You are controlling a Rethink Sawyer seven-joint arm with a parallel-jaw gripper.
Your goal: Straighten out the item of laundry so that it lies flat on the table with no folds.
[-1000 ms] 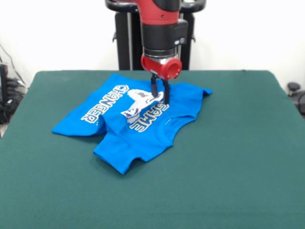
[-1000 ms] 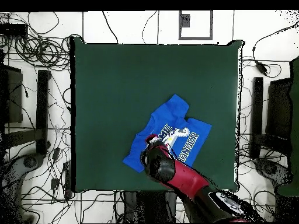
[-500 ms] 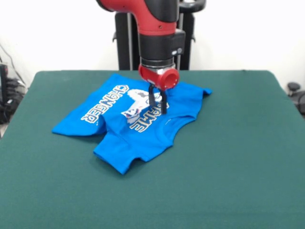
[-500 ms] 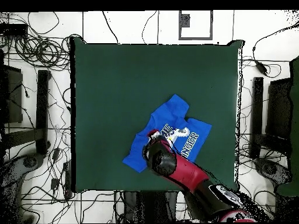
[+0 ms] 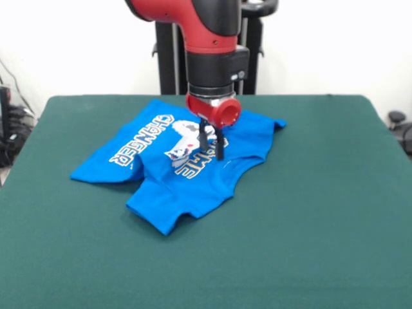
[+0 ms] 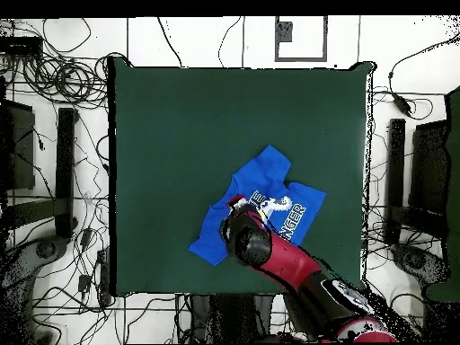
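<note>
The bright blue T-shirt (image 5: 187,193) lies crumpled on the dark green table (image 5: 309,212), left of centre and towards the far side. Its white "GAME CHANGER" lettering faces up, and folds run across its lower part and sleeve. My gripper (image 5: 210,152) hangs straight down over the "GAME" lettering. Its two dark fingers stand slightly apart, with their tips at or just above the cloth and no cloth lifted. In the overhead view the red arm (image 6: 269,256) covers the near part of the shirt (image 6: 269,171) and hides the fingers.
The table (image 6: 198,126) is far larger than the shirt, with bare green felt all round it. The robot's black pedestal (image 5: 167,58) stands behind the far edge. Cables and stands lie on the floor round the table (image 6: 54,81).
The gripper has moved slightly to the picture's left and a little lower over the lettering in the front view. The shirt has not moved.
</note>
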